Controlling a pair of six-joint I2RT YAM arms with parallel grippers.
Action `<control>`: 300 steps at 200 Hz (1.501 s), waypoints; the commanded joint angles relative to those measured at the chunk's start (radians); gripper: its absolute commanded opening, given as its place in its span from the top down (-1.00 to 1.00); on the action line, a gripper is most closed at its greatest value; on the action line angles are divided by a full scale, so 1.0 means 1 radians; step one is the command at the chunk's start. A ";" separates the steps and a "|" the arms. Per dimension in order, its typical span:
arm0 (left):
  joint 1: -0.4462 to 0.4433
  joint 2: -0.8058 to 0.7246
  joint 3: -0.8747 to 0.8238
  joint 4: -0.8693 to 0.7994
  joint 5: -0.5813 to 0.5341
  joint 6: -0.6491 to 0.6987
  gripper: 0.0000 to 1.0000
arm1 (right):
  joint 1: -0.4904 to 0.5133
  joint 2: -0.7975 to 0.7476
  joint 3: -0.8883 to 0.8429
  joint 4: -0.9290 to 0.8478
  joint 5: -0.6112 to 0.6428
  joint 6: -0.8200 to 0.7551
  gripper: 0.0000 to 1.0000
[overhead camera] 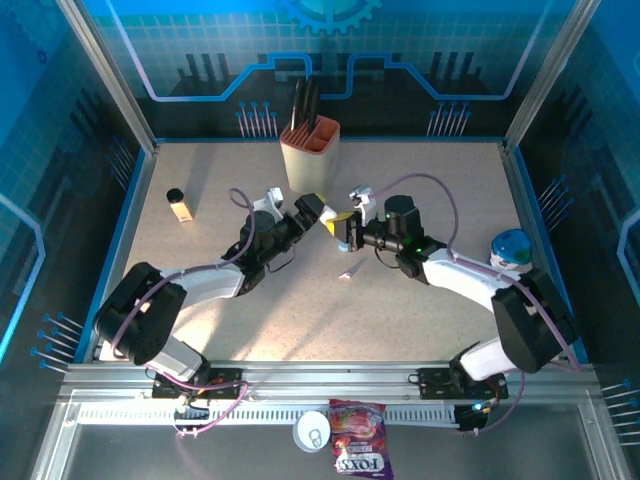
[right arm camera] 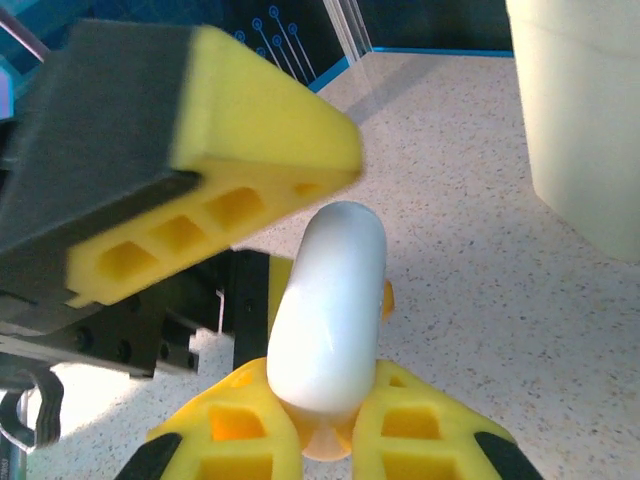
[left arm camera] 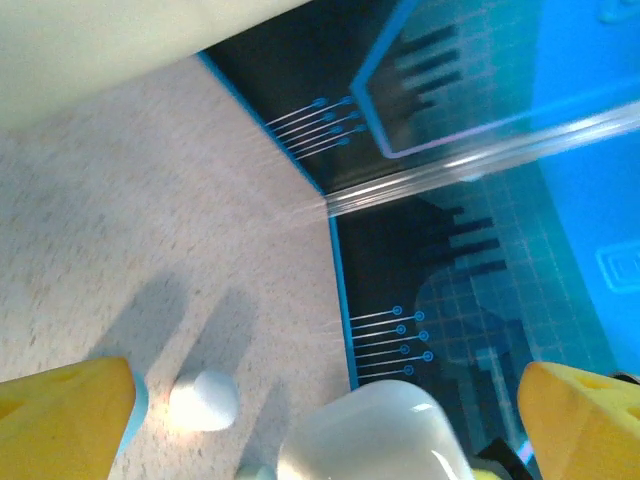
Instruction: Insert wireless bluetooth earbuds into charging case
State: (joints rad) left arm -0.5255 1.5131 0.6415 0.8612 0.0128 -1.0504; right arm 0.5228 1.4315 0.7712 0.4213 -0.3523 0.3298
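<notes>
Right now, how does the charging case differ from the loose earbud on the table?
Size: the charging case is far bigger than the earbud.
Support: the charging case is clamped in the right gripper; the earbud lies loose on the table, with nothing touching it.
Shape: the charging case is a long pebble; the earbud is a small rounded blob.
Shared: both are white, smooth and rounded.

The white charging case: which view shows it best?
Right wrist view: the white charging case sits large and sharp in the right claw. Left wrist view catches its rounded end at the bottom edge. In top external view it is just a small white shape between the two grippers.
</notes>
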 commanded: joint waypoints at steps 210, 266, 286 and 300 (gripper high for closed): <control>0.082 0.026 -0.033 0.539 1.046 0.656 -0.35 | -0.057 -0.302 0.206 -0.653 -0.546 -0.303 0.94; 0.065 0.034 -0.019 0.539 1.038 0.626 -0.03 | -0.053 -0.254 0.197 -0.647 -0.535 -0.320 0.93; 0.065 0.044 -0.010 0.539 1.042 0.603 0.11 | -0.053 -0.246 0.185 -0.618 -0.522 -0.313 0.93; 0.065 0.048 -0.006 0.539 1.047 0.599 0.25 | -0.053 -0.244 0.176 -0.589 -0.521 -0.298 0.94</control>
State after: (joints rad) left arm -0.4549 1.5459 0.6037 1.3689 1.0355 -0.4343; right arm 0.4591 1.1805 0.9478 -0.2085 -0.8711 0.0357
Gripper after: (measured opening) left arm 0.413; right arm 0.115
